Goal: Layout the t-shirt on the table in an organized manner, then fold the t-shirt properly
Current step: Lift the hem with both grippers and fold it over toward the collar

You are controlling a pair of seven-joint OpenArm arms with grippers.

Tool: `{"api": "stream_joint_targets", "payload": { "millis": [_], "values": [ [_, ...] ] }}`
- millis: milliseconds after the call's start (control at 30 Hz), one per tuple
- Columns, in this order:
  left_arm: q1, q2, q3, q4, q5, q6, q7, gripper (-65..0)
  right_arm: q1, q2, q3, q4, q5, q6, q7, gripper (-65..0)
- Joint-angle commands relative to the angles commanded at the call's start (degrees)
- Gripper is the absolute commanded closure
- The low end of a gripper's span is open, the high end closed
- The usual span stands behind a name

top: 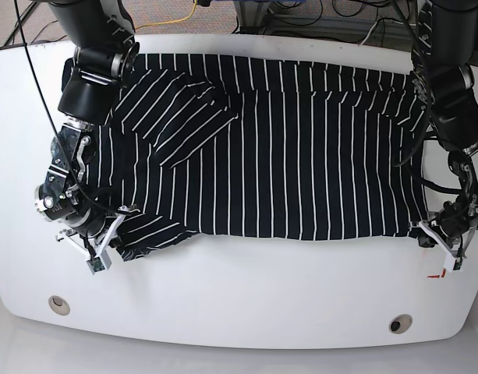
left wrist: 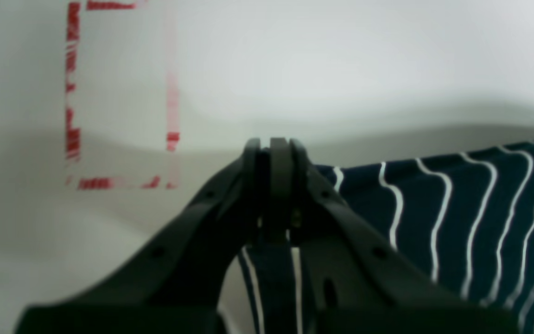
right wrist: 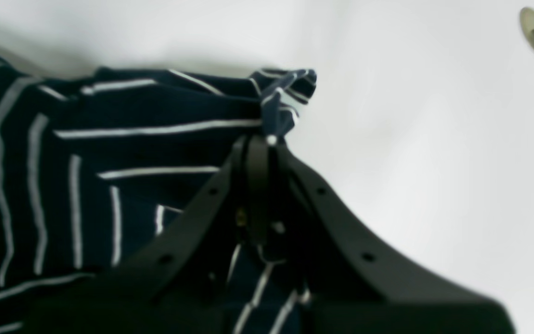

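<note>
The black, white-striped t-shirt (top: 285,156) lies spread wide across the white table (top: 239,296). One sleeve is folded over at the upper left, and the lower left corner is rumpled. My left gripper (top: 439,236) is at the shirt's lower right corner, and in the left wrist view the left gripper (left wrist: 271,146) is shut with striped t-shirt (left wrist: 457,218) cloth between its fingers. My right gripper (top: 118,232) is at the lower left corner. The right wrist view shows the right gripper (right wrist: 258,141) shut on a bunched edge of the t-shirt (right wrist: 288,95).
A red rectangular mark (left wrist: 74,93) lies on the table just beyond the left gripper, also visible as the red mark (top: 436,276) in the base view. Two round metal holes (top: 58,303) (top: 400,322) sit near the front edge. Cables lie beyond the far edge.
</note>
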Motion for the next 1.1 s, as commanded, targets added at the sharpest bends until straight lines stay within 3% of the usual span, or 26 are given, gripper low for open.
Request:
{"api": "stream_joint_targets", "payload": {
  "millis": [133, 300, 467, 700, 1100],
  "values": [
    [1.67, 0.00, -1.05, 3.43, -2.64, -2.02, 3.78, -0.1, -2.29, -0.53, 0.00, 5.19, 0.00, 0.00, -3.25, 0.0],
    [4.31, -0.09, -2.37, 8.70, -4.92, -2.11, 7.47, -0.1, -5.36, -0.88, 0.00, 12.22, 0.00, 0.00, -7.74, 0.0],
    [8.44, -0.09, -2.46, 13.98, -6.95, -2.20, 10.55, -0.1, -8.88, -2.90, 0.09, 18.90, 0.09, 0.00, -9.49, 0.0],
    [16.00, -0.09, -2.64, 23.38, -10.20, -2.20, 15.82, -0.1, -14.95, -3.16, 0.09, 25.67, 0.09, 0.00, -12.66, 0.0],
    [28.40, -0.09, -2.64, 33.67, -13.10, -2.20, 17.67, -0.1, -24.18, -3.25, 0.97, 29.19, 0.09, 0.00, -12.92, 0.0]
  ]
}}
